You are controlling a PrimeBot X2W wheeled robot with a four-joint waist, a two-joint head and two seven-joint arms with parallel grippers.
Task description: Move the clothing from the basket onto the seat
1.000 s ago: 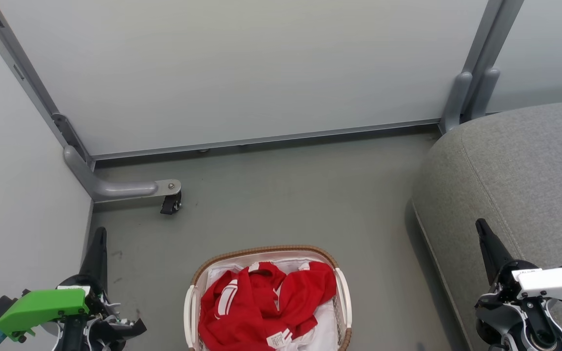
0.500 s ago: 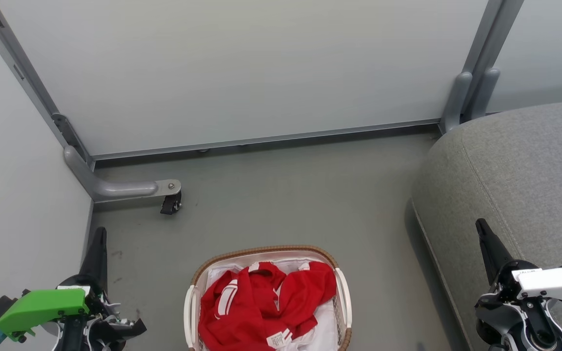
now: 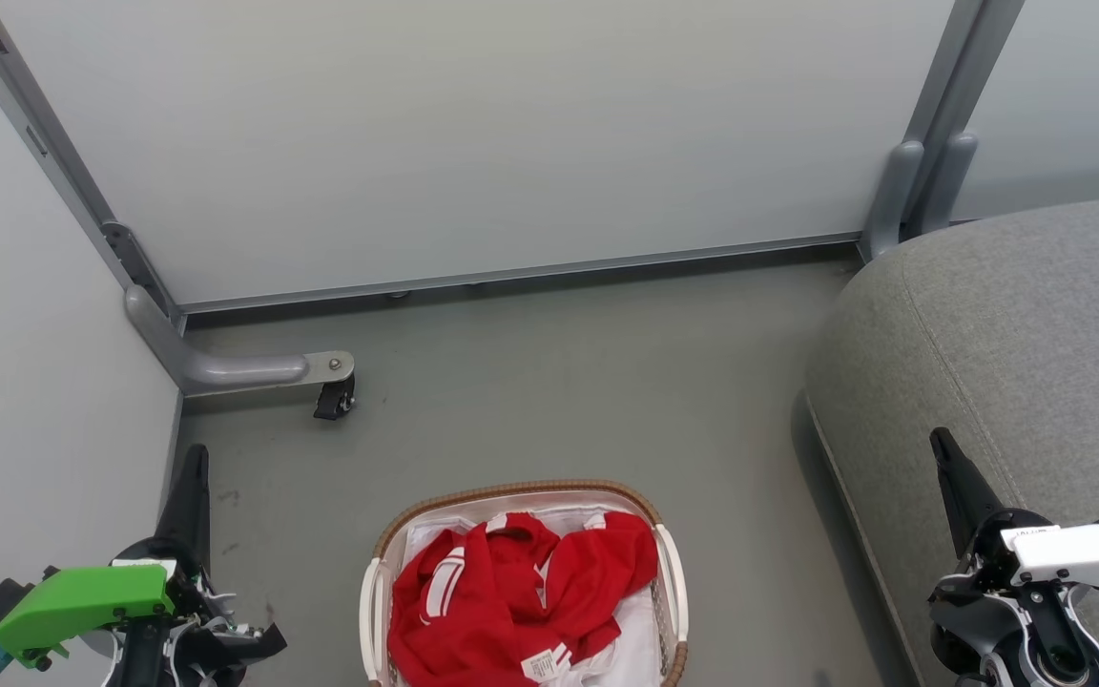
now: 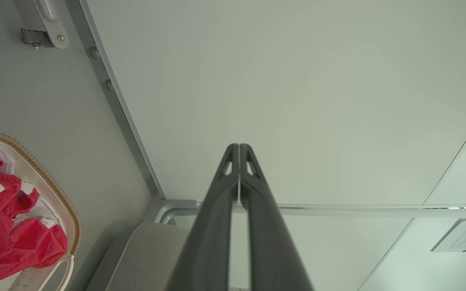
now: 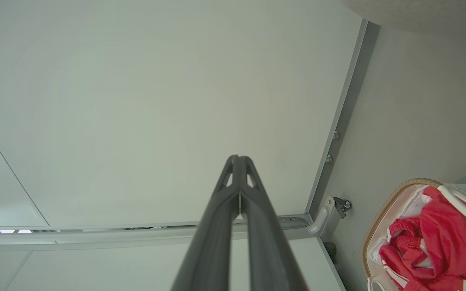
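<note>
Red fabric with white stripes, the clothing (image 3: 511, 596), lies heaped in the basket (image 3: 521, 489), between the two sets of fingers and nearer the robot than their tips. None of it lies on the part of the seat (image 3: 1017, 334) in view, which spreads behind and beyond the right gripper (image 3: 941, 441). The likeliest slip, as I judge it, is a pinch that goes too deep and catches the white liner (image 3: 628, 658) with the garment, so the sheet or the light basket itself lifts or tips. A shallow pinch on a loose fold could instead let a sleeve trail, snag on the woven rim, or drop on the floor (image 3: 559, 382) short of the cushion. The left gripper (image 3: 195, 456) points past the basket, its fingers (image 4: 217, 210) pressed together with only a hairline between them, holding and touching nothing. The right fingers (image 5: 257, 214) are likewise closed tip to tip and empty; both must open before any grasp.
</note>
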